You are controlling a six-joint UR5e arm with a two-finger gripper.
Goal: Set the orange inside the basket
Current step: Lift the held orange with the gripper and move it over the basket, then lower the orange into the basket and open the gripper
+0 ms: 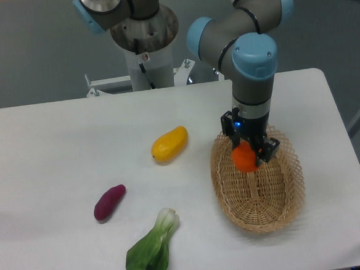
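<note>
The small round orange (245,159) hangs in the air over the far half of the oval wicker basket (259,213). My gripper (248,155) points straight down and is shut on the orange, one dark finger on each side of it. The fruit sits above the basket's woven floor, inside the line of its lattice rim, and does not touch the weave. The basket stands at the right of the white table.
A yellow mango-shaped fruit (169,144) lies left of the basket. A purple sweet potato (109,202) and a green bok choy (153,246) lie at the front left. The arm's base column (143,35) rises behind the table.
</note>
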